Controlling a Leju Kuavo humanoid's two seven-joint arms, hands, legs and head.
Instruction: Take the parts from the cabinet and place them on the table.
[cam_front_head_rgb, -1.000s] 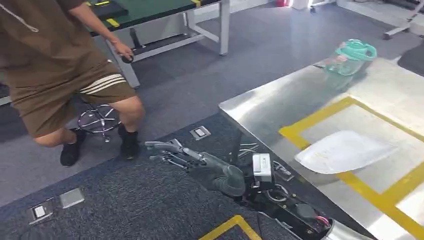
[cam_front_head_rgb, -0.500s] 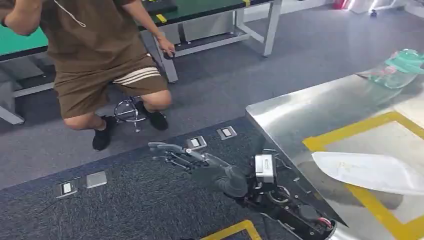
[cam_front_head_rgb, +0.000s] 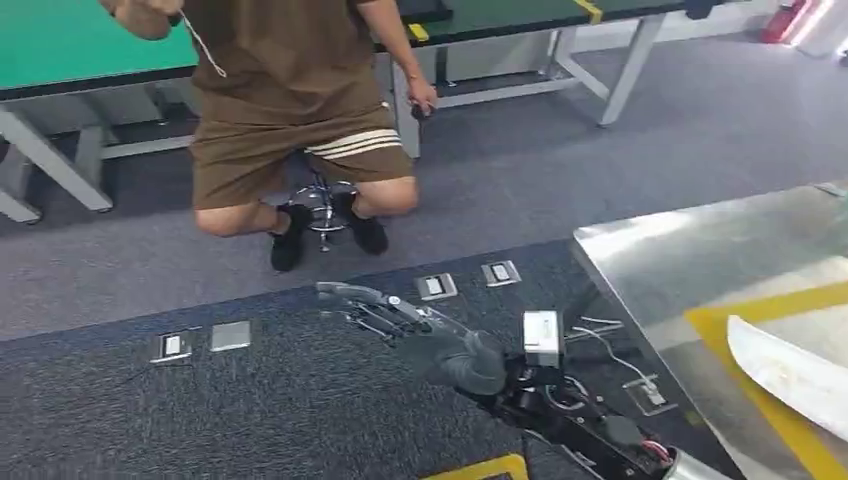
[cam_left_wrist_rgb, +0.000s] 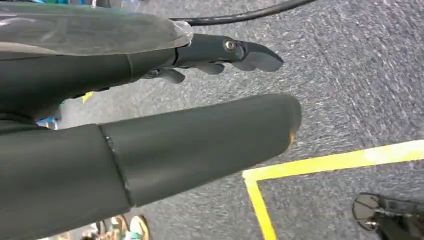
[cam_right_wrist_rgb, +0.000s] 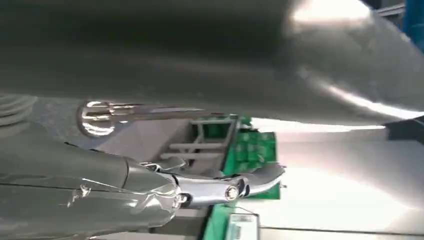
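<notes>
On the left of the head view lie grey floor plates (cam_front_head_rgb: 200, 341) on the dark carpet, and behind them a person (cam_front_head_rgb: 290, 110) sits on a stool (cam_front_head_rgb: 322, 205) near the green benches. In the middle, the right hand (cam_front_head_rgb: 400, 325) reaches out over the carpet – its fingers are spread and it holds nothing. The left hand (cam_left_wrist_rgb: 150, 115), seen from its wrist, is empty too, the fingers apart. On the right, a white bag (cam_front_head_rgb: 795, 370) – probably one part – already lies on the steel counter (cam_front_head_rgb: 680, 260). The cabinet is not visible, so further fetching seems left.
</notes>
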